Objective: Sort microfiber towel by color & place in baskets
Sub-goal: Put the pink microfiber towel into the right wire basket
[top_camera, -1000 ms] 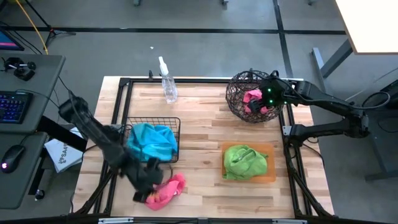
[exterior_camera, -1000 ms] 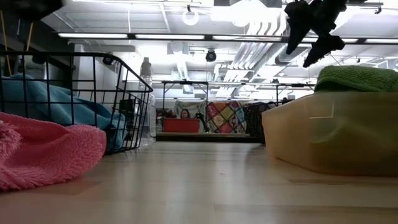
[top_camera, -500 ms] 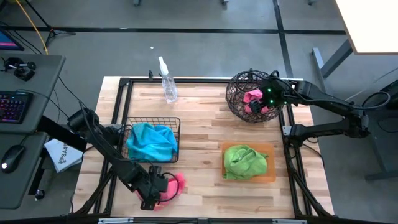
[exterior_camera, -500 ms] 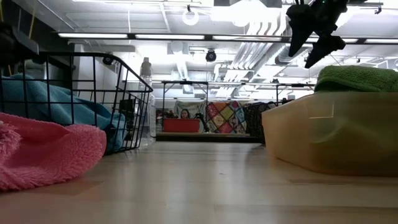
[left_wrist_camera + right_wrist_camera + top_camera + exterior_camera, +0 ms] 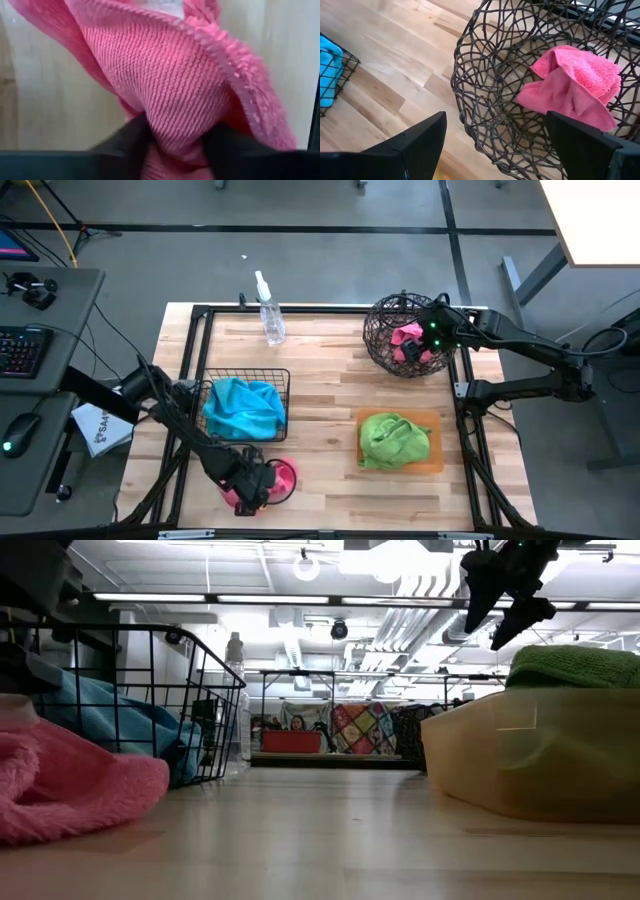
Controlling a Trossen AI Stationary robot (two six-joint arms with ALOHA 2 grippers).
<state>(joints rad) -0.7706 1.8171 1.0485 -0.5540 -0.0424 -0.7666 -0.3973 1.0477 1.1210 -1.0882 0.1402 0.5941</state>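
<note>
- Down at the near edge of the pale wooden worktop (image 5: 320,380), the left pincer (image 5: 256,484) is pressed onto a crumpled pink microfiber towel (image 5: 278,478), its two dark fingers (image 5: 127,142) clamped on a fold of the ribbed cloth
- That pink towel lies on the boards just in front of the square black wire-grid basket (image 5: 284,395), apart from it; the low view shows it as a fuzzy pink heap (image 5: 70,790) resting on the wood
- The black basket holds a bunched blue microfiber towel (image 5: 243,406)
- The right pincer (image 5: 432,338) hangs over the round dark brown woven-wire bowl basket (image 5: 382,330) at the far right corner, its fingers (image 5: 420,137) spread wide and gripping nothing
- Inside the bowl basket lies a second pink microfiber towel (image 5: 575,85), loosely folded against the woven wall
- The deep orange rectangular bin (image 5: 436,442) sits near the right edge, in front of the bowl basket and well apart from it, with a green microfiber towel (image 5: 393,438) heaped in it
- A clear spray bottle (image 5: 270,312) stands at the far edge, between the two baskets in the overhead picture and touching neither
</note>
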